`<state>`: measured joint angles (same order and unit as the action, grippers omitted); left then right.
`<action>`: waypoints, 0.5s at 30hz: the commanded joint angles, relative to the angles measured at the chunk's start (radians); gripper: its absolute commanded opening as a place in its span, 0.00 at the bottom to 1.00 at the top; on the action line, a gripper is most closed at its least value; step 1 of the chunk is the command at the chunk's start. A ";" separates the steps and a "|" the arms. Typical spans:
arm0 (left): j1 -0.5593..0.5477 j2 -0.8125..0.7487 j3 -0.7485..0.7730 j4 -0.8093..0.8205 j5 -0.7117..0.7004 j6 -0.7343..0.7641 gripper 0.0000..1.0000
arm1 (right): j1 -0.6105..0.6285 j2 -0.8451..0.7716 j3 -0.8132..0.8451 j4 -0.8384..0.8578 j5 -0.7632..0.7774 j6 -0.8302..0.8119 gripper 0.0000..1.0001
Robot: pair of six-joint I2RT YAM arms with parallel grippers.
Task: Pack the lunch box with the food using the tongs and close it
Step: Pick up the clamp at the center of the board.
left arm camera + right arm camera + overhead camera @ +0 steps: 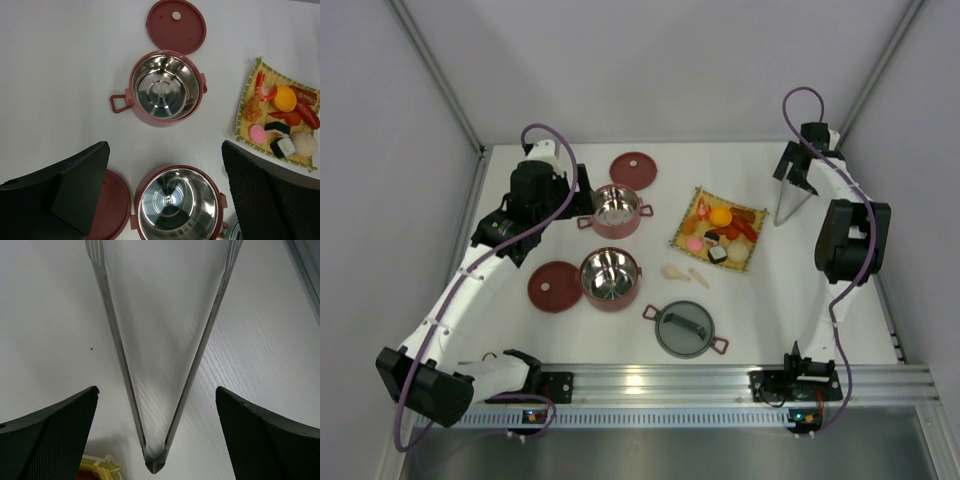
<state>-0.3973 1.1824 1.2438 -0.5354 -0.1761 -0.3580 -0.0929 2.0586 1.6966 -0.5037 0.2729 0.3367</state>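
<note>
Tongs (pixel 154 462) likely handle light, thin, springy and slick; grasp both arms near mid-length. Right gripper (pixel 155 389) straddles them fully released, holding nothing.

**Dark Red, Steel and Bright Food**

2 round dark-red bowl tiers (pixel 616 211) have shiny steel linings; 2 flat round lids (pixel 554 286) match that red. The domed lid (pixel 685 329) is grey with dark-red handles. The square woven mat (pixel 274 80) is yellow, edged green. Small toy food pieces (pixel 284 98) are orange, pink, red and black-and-white. Slender V-shaped metal tongs (pixel 154 464) are pale silver; the table (pixel 760 300) is white.
</note>
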 commanded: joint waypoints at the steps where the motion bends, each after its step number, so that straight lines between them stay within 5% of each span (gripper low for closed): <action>1: -0.002 -0.007 0.034 0.009 0.012 -0.001 0.99 | -0.008 0.026 0.067 -0.038 -0.024 0.010 1.00; 15: -0.002 -0.010 0.034 0.005 0.009 0.007 0.99 | -0.002 0.067 0.012 -0.029 0.005 0.027 0.99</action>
<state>-0.3973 1.1828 1.2438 -0.5358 -0.1726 -0.3573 -0.0944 2.1300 1.7039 -0.5201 0.2474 0.3447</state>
